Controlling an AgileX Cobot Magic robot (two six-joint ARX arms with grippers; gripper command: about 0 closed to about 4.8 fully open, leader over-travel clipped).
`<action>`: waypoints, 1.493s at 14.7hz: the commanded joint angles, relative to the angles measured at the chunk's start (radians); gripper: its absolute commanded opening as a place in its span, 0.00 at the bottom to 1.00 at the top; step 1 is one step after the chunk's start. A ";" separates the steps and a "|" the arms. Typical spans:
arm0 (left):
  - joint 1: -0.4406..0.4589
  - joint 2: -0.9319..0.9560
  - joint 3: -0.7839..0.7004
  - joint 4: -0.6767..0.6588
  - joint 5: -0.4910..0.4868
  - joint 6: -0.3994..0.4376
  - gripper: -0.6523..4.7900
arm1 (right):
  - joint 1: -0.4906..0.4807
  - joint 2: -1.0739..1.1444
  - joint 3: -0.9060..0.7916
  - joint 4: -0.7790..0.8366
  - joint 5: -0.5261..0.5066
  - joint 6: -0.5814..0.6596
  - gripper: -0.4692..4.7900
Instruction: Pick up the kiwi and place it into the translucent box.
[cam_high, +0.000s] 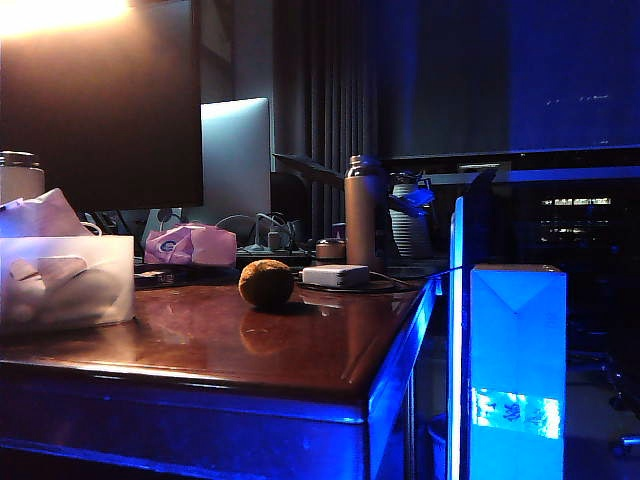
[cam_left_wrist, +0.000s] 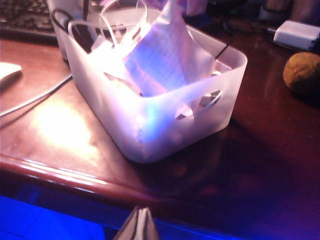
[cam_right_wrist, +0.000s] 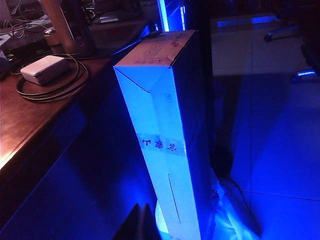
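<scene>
The brown fuzzy kiwi (cam_high: 266, 283) lies on the dark wooden table near its middle; the left wrist view catches the kiwi (cam_left_wrist: 302, 73) at the frame's edge. The frosted translucent box (cam_high: 66, 282) stands at the table's left, stuffed with papers and cables, and fills the left wrist view as the box (cam_left_wrist: 150, 95). My left gripper (cam_left_wrist: 139, 214) hangs shut and empty off the table's near edge, short of the box. My right gripper (cam_right_wrist: 142, 210) is shut and empty, off the table beside a tall carton. Neither gripper shows in the exterior view.
A white adapter (cam_high: 336, 275) on coiled cable lies behind the kiwi, with a pink-and-white packet (cam_high: 190, 245) and a steel flask (cam_high: 363, 210) further back. A tall blue-lit carton (cam_high: 517, 370) stands on the floor right of the table; a monitor (cam_high: 100, 100) rises at the back left.
</scene>
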 joint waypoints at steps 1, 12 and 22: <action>0.000 -0.003 -0.007 0.008 0.001 0.004 0.11 | 0.002 0.000 -0.004 0.008 -0.004 0.002 0.08; 0.001 0.089 0.262 0.126 -0.081 -0.249 0.11 | 0.000 0.002 0.040 0.164 0.019 0.181 0.08; 0.000 1.093 1.327 -0.465 0.181 0.037 0.11 | 0.006 0.768 0.678 0.371 -0.313 0.166 0.08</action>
